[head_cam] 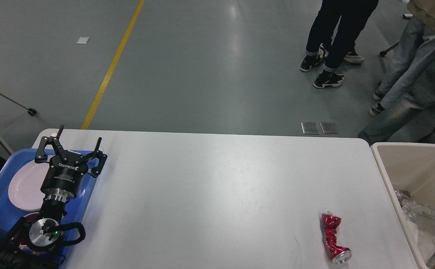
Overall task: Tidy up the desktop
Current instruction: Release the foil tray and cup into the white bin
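From the head view, the desktop [210,186] fills the middle, mostly bare, with a crushed red can [333,237] lying near its front right. A beige bin [385,175] sits just off the right edge, a blue tray [86,194] with a white plate [25,186] on the left. The left gripper [79,144], marked ROBOTIQ, hangs over the tray, fingers spread wide and empty. People stand beyond the far edge.

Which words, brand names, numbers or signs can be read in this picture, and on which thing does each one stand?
"ROBOTIQ": white letters on the black body of the left hand, reading upside down in this view.
Smaller white print beside that word: too small to read.
Crushed red can on the desktop: no readable text.
Blue tray, white plate and beige bin: no text visible.
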`<state>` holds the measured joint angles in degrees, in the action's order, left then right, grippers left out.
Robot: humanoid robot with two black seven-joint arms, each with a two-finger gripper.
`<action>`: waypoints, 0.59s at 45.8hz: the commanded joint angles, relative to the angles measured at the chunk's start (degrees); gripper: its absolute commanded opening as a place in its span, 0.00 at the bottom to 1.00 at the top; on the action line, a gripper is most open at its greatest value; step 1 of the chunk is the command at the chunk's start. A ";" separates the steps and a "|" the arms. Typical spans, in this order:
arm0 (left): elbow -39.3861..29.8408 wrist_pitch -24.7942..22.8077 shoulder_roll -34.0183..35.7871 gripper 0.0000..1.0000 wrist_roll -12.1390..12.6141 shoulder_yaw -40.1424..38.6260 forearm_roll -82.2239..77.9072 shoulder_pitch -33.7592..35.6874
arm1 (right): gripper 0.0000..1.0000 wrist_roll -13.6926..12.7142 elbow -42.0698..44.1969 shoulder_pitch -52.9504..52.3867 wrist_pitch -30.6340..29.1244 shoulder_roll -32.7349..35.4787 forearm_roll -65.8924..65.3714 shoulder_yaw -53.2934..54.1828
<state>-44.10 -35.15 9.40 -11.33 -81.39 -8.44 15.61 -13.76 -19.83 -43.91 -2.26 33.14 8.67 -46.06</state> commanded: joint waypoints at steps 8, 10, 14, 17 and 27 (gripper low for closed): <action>-0.03 -0.01 0.00 0.97 0.00 0.00 0.00 0.04 | 1.00 -2.15 -23.31 -29.98 -21.36 7.91 -18.34 -6.66; -0.03 -0.01 0.00 0.97 0.00 0.00 0.00 0.04 | 1.00 -2.24 -25.86 -35.08 -26.28 7.29 -18.34 -8.86; -0.03 -0.01 0.00 0.97 0.00 0.00 0.00 0.04 | 1.00 -2.24 -29.99 -44.75 -36.04 3.17 -18.25 -12.64; -0.03 -0.01 0.00 0.97 0.00 0.00 0.00 0.04 | 1.00 -2.24 -31.58 -50.90 -41.23 -0.17 -18.16 -14.40; -0.02 -0.01 0.00 0.97 0.00 0.00 0.00 0.04 | 1.00 -2.15 -46.33 -70.33 -51.00 -5.10 -17.03 -15.81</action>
<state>-44.13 -35.15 9.41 -11.34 -81.39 -8.44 15.64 -16.01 -57.36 -104.62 -49.77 29.55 -9.34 -61.64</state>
